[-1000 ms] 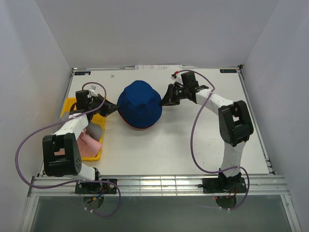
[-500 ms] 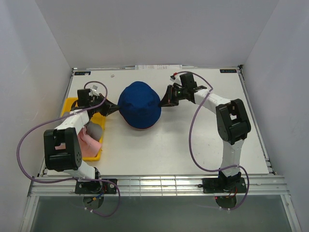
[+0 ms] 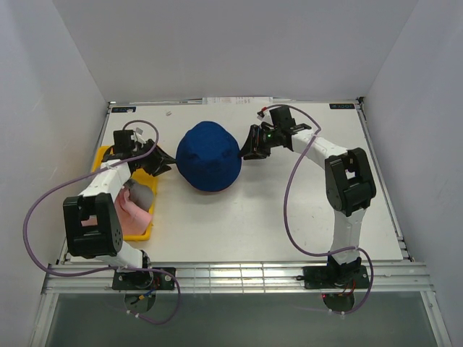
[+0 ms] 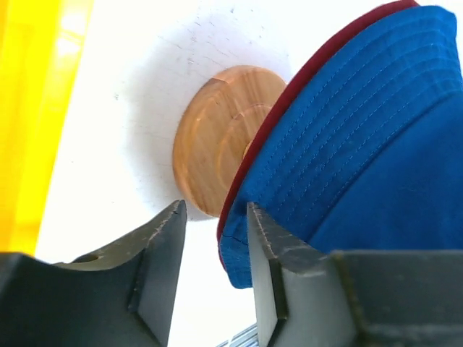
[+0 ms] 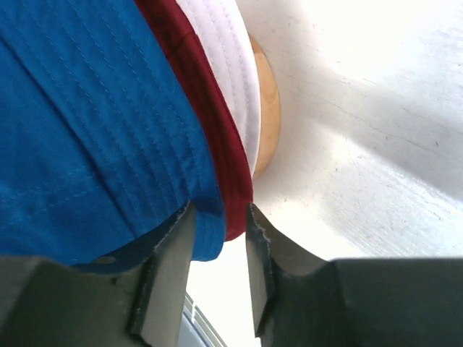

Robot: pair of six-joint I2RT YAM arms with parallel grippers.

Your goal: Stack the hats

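Near left, yellow plastic tray point(image 4: 32, 116) by the left arm; light pink hat point(image 3: 132, 213) lies in it, grey hat point(image 3: 142, 194) just beyond, touching it.

Mid-table: navy blue hat point(image 3: 208, 153) sits dome-up over the dark red hat point(image 5: 235, 191), only a thin red rim showing beneath the blue brim; both sit over the wooden stand point(image 4: 213, 137), whose round base rests flat on the table point(image 3: 275, 217).

Left claw point(image 4: 215, 210) at the hat's left brim, well above the table; fingers spread, white table showing in the gap; the blue brim's lower edge hangs just beyond the tips, close to the right-hand finger, not pinched.

Right claw point(image 5: 219, 211) at the hat's upper-right brim; fingers parted; blue and red brim edges droop into the gap, blue against one finger, red just shy of the other, light visible below them; not clamped.

Room: broad white surface near and right of the stack, inside the right arm's bend; tray edge close behind the left claw; far table edge well apart from the hat; white walls close off the left, right and far sides.
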